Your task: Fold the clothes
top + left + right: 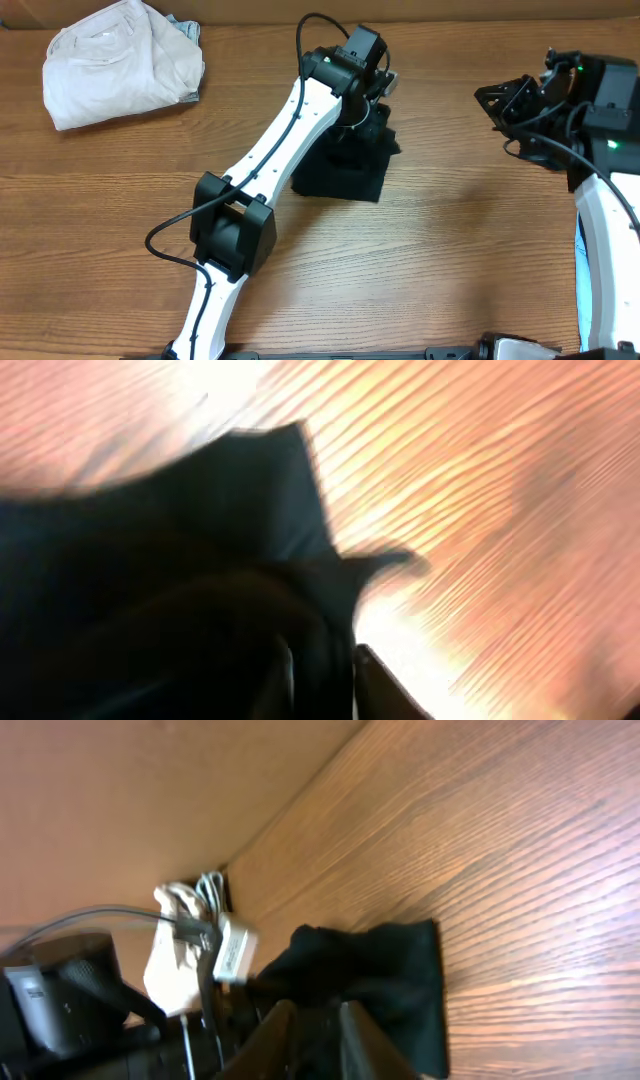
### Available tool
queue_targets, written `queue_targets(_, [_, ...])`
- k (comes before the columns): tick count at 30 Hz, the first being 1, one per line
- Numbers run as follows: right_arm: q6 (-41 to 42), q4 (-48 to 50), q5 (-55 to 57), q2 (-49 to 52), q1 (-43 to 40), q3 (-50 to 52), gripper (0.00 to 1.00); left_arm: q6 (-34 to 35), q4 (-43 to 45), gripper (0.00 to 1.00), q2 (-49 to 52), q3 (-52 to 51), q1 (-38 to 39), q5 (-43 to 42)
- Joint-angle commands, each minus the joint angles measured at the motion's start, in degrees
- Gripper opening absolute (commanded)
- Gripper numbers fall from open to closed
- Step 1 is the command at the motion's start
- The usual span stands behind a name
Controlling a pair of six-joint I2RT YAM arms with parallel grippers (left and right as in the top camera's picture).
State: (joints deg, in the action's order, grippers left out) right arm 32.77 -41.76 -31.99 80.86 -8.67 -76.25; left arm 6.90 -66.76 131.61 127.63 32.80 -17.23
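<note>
- The cream-white bundle (120,65) lies at the far left corner of the table (450,260). The overhead view shows it whole. The right wrist view catches only a pale scrap of it (172,965) behind the other arm's gear.
- The left arm (290,130) slants from the near edge to the table's middle. The left gripper (368,100) is over the far edge of the black garment (345,165).
- From overhead its jaws are hidden. Its own view is blurred: dark cloth (170,560) fills the lower left, one corner poking onto the wood, with the fingers (385,685) at the bottom edge. Whether they pinch cloth, or how wide they stand, I cannot tell.
- The garment sits crumpled at mid-table. The right wrist view shows it side-on (385,970), lying flat on the wood.
- The right gripper (505,105) hangs over bare wood, well apart from the garment. Its own view shows a narrow gap between the fingers, with nothing held.
</note>
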Motion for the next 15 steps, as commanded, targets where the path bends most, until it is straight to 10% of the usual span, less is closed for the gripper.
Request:
queue_targets(1, [-2.73,-0.42,-0.72,-0.5,-0.09,0.0,0.31,-0.59,1.42,0.59,0.37,0.31,2.21,-4.09])
queue_targets(5, [-3.28,-1.49,-0.72,-0.48,-0.09,0.0,0.42,-0.68,-2.29,1.0,0.09,4.68,1.73,-4.02])
queue_targets(15, [-8.04,-6.56,3.5,1.29,7.43,0.11,0.5,5.2,-10.82,1.0,-3.17,34.32,-9.99,-3.3])
